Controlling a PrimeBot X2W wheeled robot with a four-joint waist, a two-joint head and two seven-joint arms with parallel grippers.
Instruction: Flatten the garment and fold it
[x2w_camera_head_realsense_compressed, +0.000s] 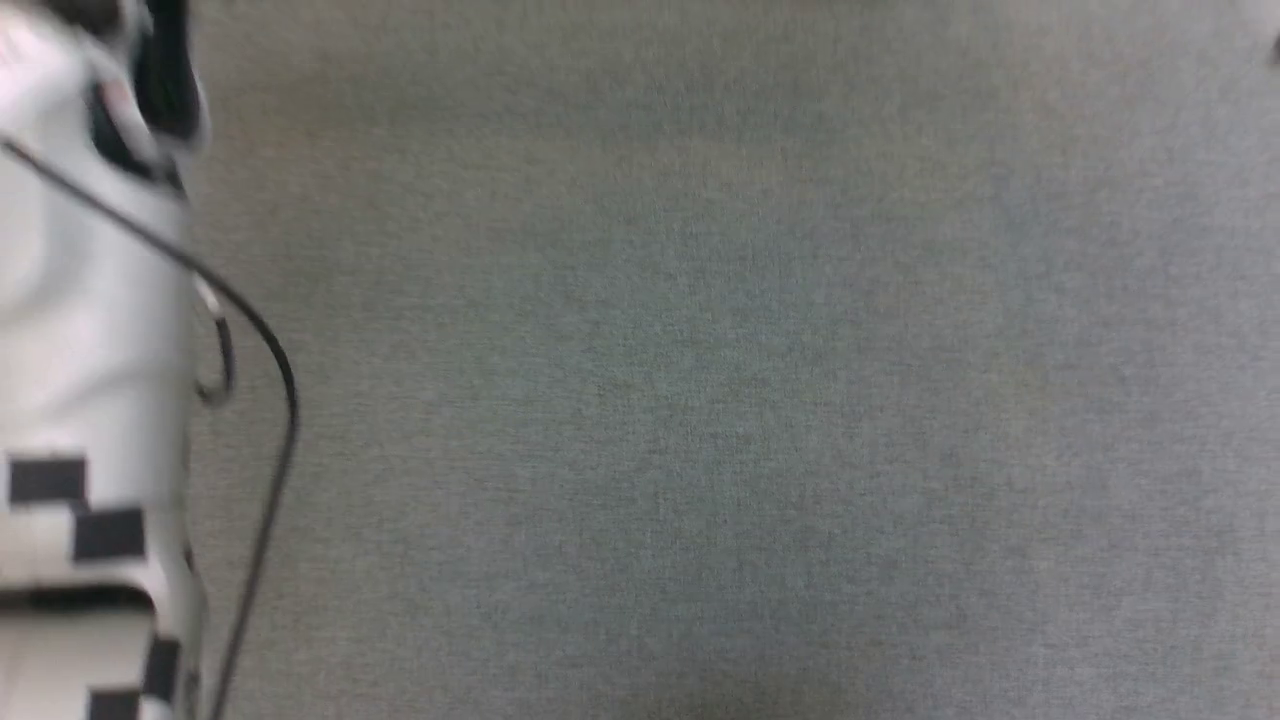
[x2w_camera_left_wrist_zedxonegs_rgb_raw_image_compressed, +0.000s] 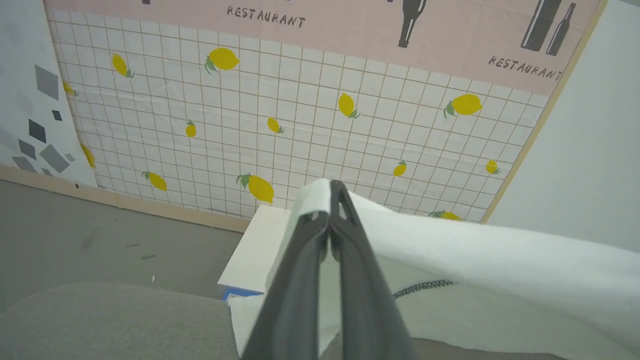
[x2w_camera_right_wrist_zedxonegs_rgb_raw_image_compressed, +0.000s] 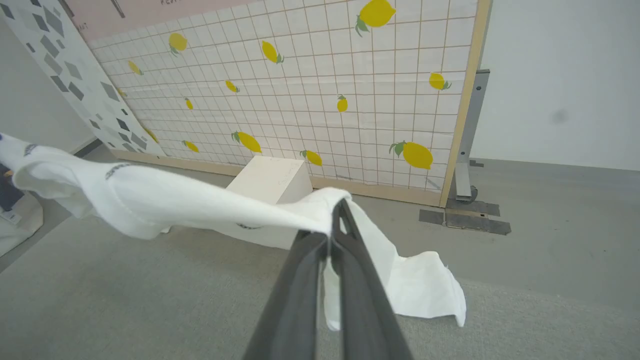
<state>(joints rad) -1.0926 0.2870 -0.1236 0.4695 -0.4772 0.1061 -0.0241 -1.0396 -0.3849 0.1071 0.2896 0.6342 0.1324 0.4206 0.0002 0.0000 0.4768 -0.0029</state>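
Grey carpet (x2w_camera_head_realsense_compressed: 700, 400) lies below as left hand (x2w_camera_left_wrist_zedxonegs_rgb_raw_image_compressed: 332, 184) and right hand (x2w_camera_right_wrist_zedxonegs_rgb_raw_image_compressed: 339, 203) each pinch the garment (x2w_camera_right_wrist_zedxonegs_rgb_raw_image_compressed: 165, 200) tightly

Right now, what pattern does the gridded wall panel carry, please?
Grid-lined white wall panel: yellow lemons; best in right wrist view.
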